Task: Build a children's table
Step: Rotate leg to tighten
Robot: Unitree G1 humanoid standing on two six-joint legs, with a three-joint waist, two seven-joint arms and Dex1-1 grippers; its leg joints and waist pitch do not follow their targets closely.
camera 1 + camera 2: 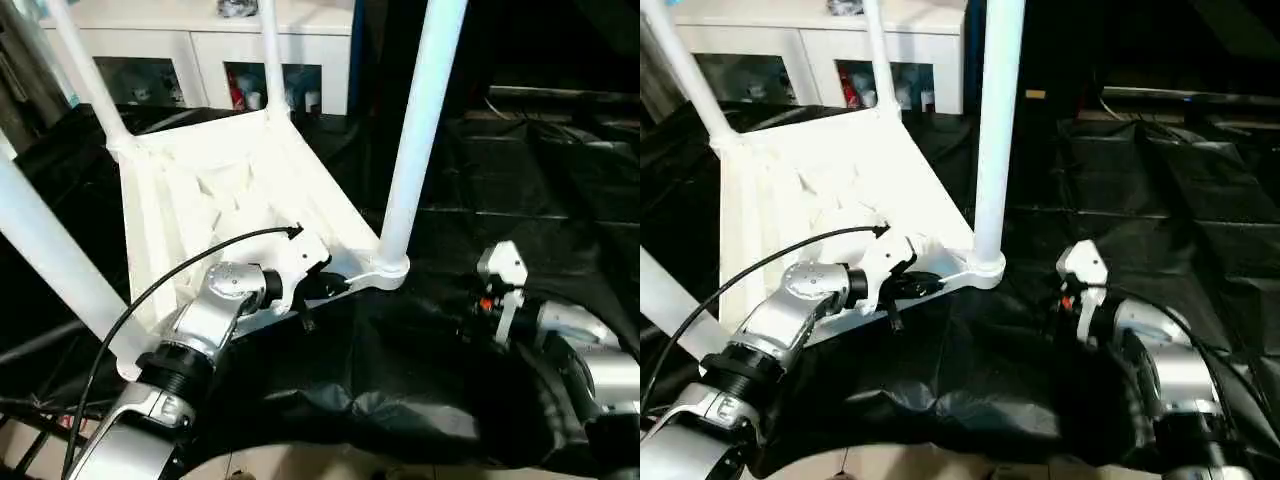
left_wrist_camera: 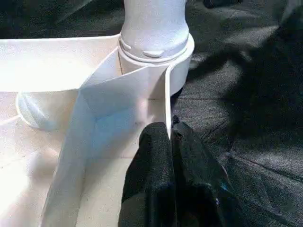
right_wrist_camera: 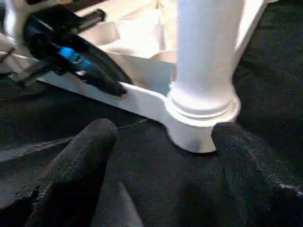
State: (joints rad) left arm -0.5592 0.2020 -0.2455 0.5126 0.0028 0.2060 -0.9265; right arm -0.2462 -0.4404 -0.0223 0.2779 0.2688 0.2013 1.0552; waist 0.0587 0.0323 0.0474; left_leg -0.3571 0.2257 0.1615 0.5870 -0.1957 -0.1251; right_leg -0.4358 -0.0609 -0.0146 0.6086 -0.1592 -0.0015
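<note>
My left gripper point(image 2: 170, 142) is clamped on the tabletop point(image 1: 210, 190) rim beside the near corner leg point(image 1: 420, 130). My right gripper point(image 3: 161, 161) has its fingers apart, facing that leg's base, which stands upright just ahead. All 4 legs point up. A cabinet point(image 1: 200, 40) stands behind; black cloth point(image 1: 400, 380) lies between.

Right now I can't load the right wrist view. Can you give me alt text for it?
The right gripper, jaws wide apart, faces the flared base of a white table leg standing in a corner socket of the upturned tabletop on black sheeting. Behind it, the left gripper is pinched on the tabletop's side wall.
</note>
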